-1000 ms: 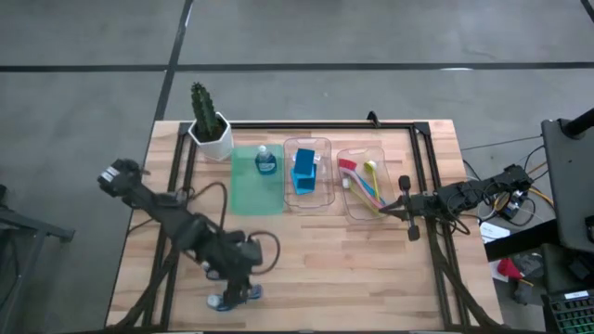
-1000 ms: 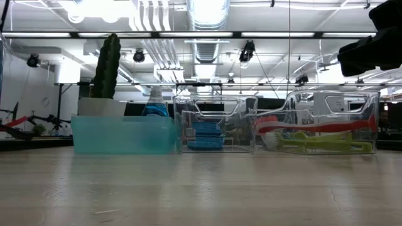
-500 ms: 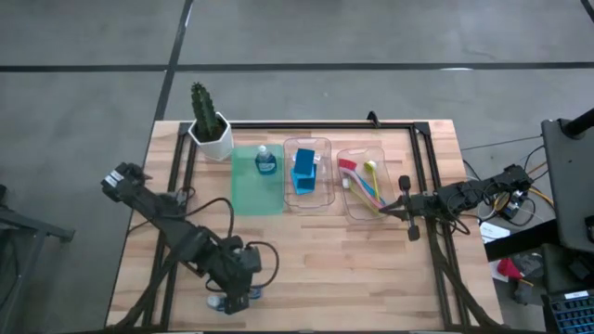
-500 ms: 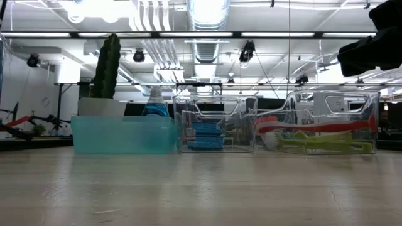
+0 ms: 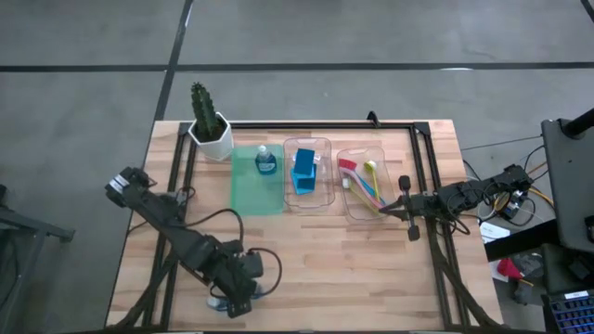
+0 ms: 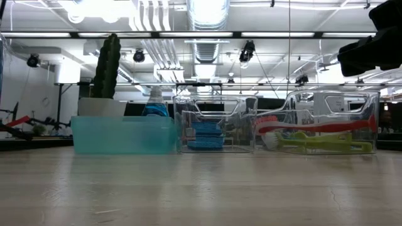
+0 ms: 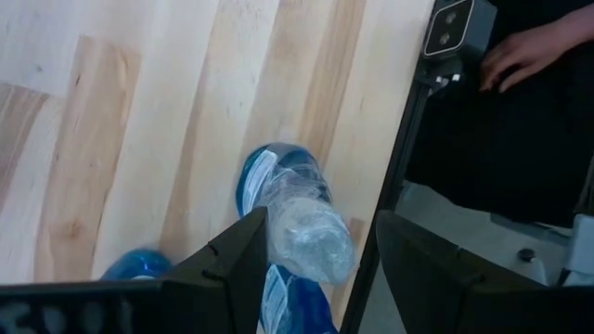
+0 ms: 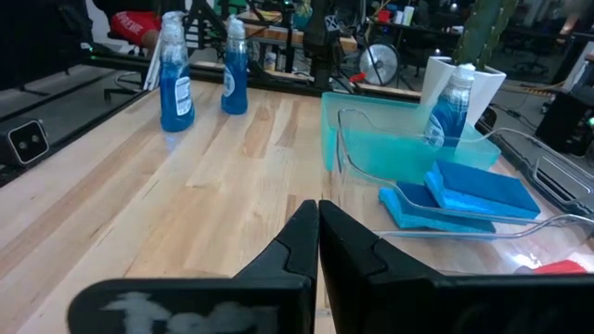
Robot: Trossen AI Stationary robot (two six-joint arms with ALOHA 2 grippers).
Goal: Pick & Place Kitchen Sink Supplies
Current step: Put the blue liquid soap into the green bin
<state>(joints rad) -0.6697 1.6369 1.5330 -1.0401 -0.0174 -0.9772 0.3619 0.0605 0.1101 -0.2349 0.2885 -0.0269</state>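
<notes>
Left gripper [image 7: 311, 255] straddles bottle [image 7: 299, 223] at table [image 7: 139, 111] edge.

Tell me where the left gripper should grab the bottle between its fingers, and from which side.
Grip the bottle by its clear cap, coming straight down from above. It stands upright near the table edge, with the open left gripper already straddling it. A second bottle stands close by.

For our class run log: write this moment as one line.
left hand: open around bottle, table's near edge | right hand: shut, idle by brush tray
</notes>
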